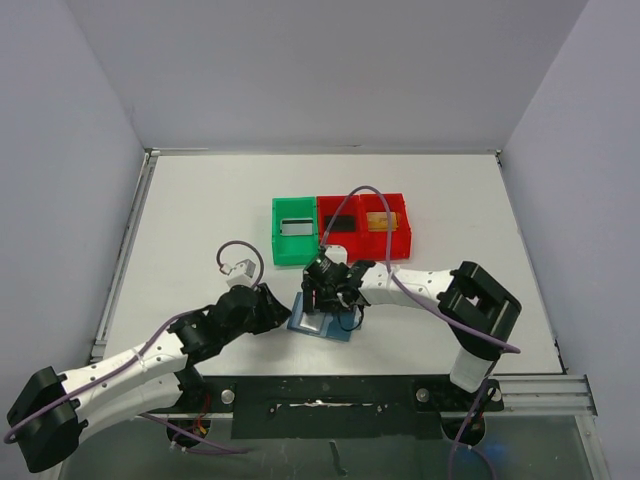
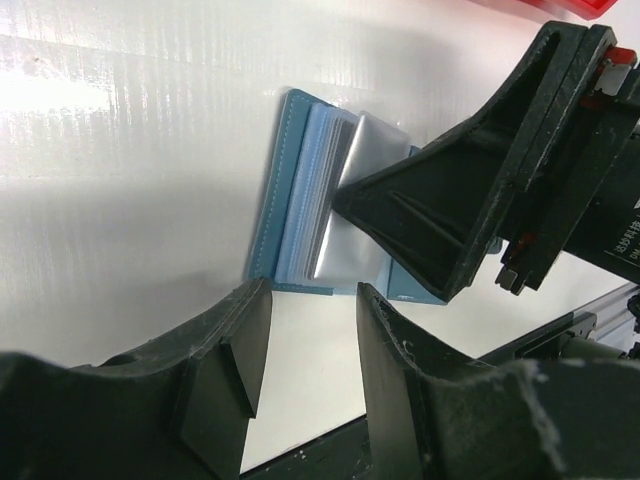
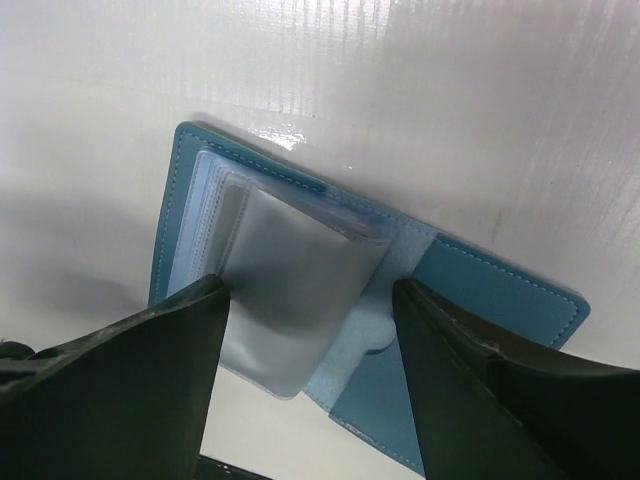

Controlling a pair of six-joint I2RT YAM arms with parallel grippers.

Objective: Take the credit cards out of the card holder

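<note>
The light-blue card holder (image 3: pixel 500 290) is laid open and flat on the white table (image 1: pixel 200 220), close to its near edge and about midway across, between the two arms. Its clear sleeves are lifted from the panel, and no credit card is seen inside the topmost sleeve.

The right gripper (image 3: pixel 310 300) is held over the holder with its jaws spread wide, one finger on either side of that sleeve; nothing is gripped.

The left gripper (image 2: pixel 312 310) is placed just left of the holder, its fingertips close to the holder's edge. Its jaws are partly parted, with only bare table between them.

Farther back, a green bin (image 1: pixel 276 235) and two red bins (image 1: pixel 405 230) are lined up side by side. A pale card (image 1: pixel 296 227), a dark card (image 1: pixel 340 223) and an orange card (image 1: pixel 380 221) are seen in them, one in each.
</note>
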